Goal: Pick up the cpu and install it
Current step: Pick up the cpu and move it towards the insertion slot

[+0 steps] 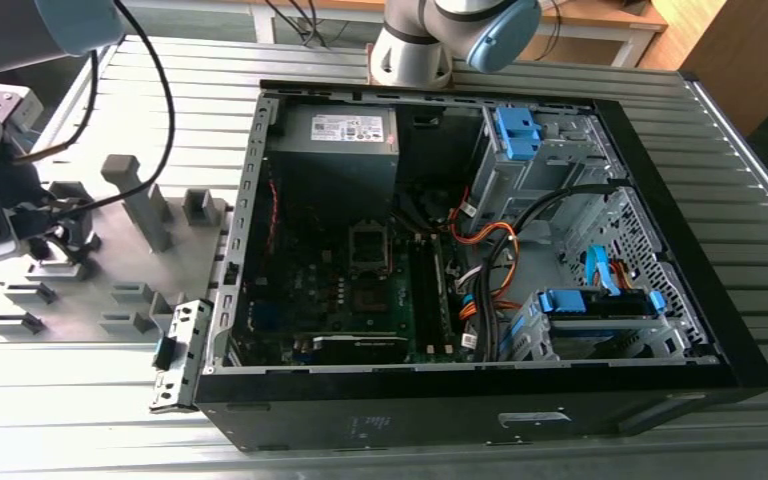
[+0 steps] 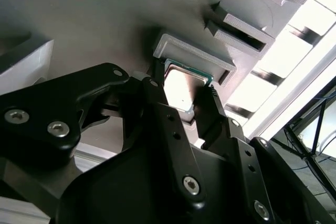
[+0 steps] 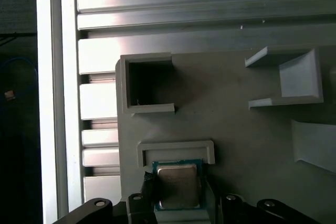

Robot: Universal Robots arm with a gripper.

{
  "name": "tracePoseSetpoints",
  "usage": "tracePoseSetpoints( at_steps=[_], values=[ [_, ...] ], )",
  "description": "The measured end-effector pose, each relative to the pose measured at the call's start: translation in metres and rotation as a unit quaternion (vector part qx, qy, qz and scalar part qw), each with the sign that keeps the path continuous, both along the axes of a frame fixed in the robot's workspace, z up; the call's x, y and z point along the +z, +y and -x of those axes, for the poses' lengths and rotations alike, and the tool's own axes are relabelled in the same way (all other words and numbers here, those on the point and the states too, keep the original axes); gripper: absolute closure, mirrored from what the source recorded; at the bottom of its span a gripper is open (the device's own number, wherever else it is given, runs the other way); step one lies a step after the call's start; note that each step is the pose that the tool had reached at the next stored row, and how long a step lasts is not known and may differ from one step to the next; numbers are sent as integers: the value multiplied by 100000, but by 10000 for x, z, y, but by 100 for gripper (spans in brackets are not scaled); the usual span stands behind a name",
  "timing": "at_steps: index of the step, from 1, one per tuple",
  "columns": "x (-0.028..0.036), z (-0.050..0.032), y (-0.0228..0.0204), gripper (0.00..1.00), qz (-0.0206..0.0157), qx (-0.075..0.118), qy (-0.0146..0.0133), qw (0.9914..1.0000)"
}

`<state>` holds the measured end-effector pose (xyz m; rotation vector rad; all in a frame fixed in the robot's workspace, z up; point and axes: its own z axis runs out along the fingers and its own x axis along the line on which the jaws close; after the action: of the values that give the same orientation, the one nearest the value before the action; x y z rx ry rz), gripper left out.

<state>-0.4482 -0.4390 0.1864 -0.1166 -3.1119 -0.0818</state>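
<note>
The cpu (image 2: 181, 85) is a small square chip with a dull metal face and a green rim. It lies in a shallow grey holder (image 3: 176, 149) on the grey fixture plate (image 1: 104, 275). In both wrist views my gripper (image 2: 184, 98) has a black finger against each of two opposite edges of the cpu (image 3: 178, 184), so it is shut on the chip while the chip rests in the holder. In the exterior view my gripper (image 1: 44, 250) hangs low over the plate at that view's left. The motherboard's socket (image 1: 371, 245) lies inside the open computer case (image 1: 651, 200).
Grey blocky fixtures (image 1: 137, 200) stand on the plate close to my gripper, with an open box-shaped one (image 3: 149, 85) beside the holder. A grey power supply (image 1: 335, 130), orange and black cables (image 1: 491, 250) and blue drive brackets (image 1: 584, 300) crowd the case. Ribbed aluminium table (image 1: 77, 420) surrounds everything.
</note>
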Motion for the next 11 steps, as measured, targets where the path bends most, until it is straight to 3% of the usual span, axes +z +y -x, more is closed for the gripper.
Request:
tracePoseSetpoints(
  at_steps=[11],
  values=[
    [15,0,0,53,-2,-60,-2,100000]
  ],
)
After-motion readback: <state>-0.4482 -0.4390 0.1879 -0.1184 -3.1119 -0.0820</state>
